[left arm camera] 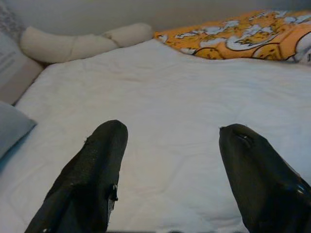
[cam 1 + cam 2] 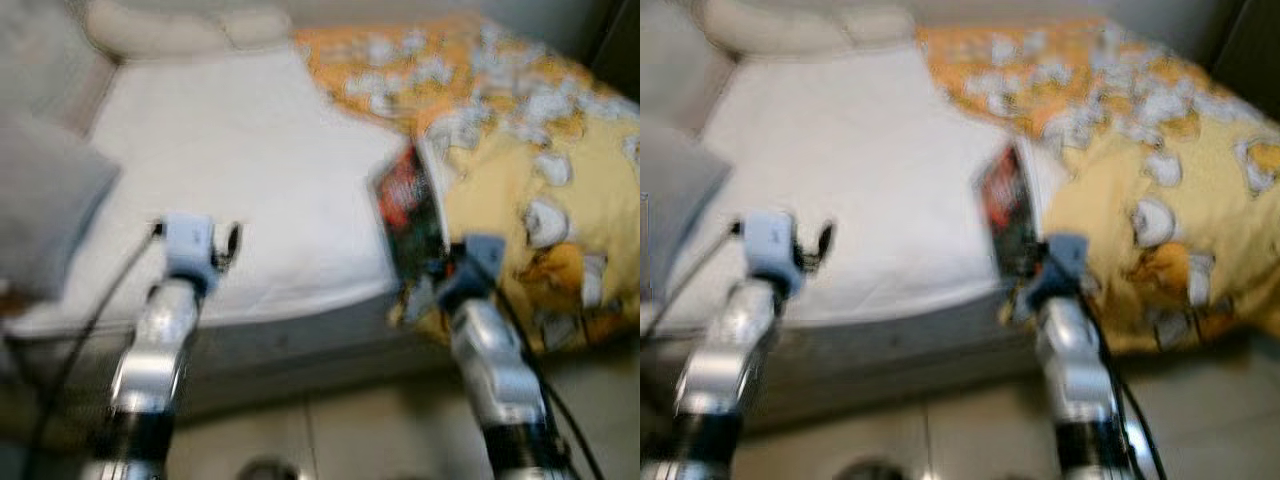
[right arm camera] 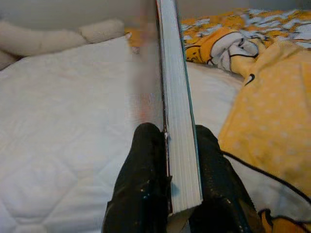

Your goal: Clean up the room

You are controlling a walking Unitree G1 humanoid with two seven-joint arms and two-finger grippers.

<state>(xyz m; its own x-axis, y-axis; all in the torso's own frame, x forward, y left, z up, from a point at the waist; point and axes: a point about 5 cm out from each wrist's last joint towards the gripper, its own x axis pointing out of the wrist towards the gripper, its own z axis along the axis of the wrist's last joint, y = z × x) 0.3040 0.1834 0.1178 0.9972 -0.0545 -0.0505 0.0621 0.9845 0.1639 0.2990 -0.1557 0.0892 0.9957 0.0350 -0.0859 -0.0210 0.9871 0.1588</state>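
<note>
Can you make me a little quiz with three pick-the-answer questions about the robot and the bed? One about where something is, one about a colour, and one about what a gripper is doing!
1. Where is the book?
A. Flat on the floor
B. Held on edge above the bed
C. Under the pillow

2. What colour is the blanket on the robot's right?
A. Yellow and orange
B. Blue
C. Black

3. What is the left gripper doing?
A. Squeezing a sock
B. Holding the book
C. Open, holding nothing

Answers: 1 B, the right gripper pinches the book's lower end, standing it up over the white mattress. 2 A, it is yellow and orange with white patches. 3 C, its two black fingers stand apart with only mattress between them.
</note>
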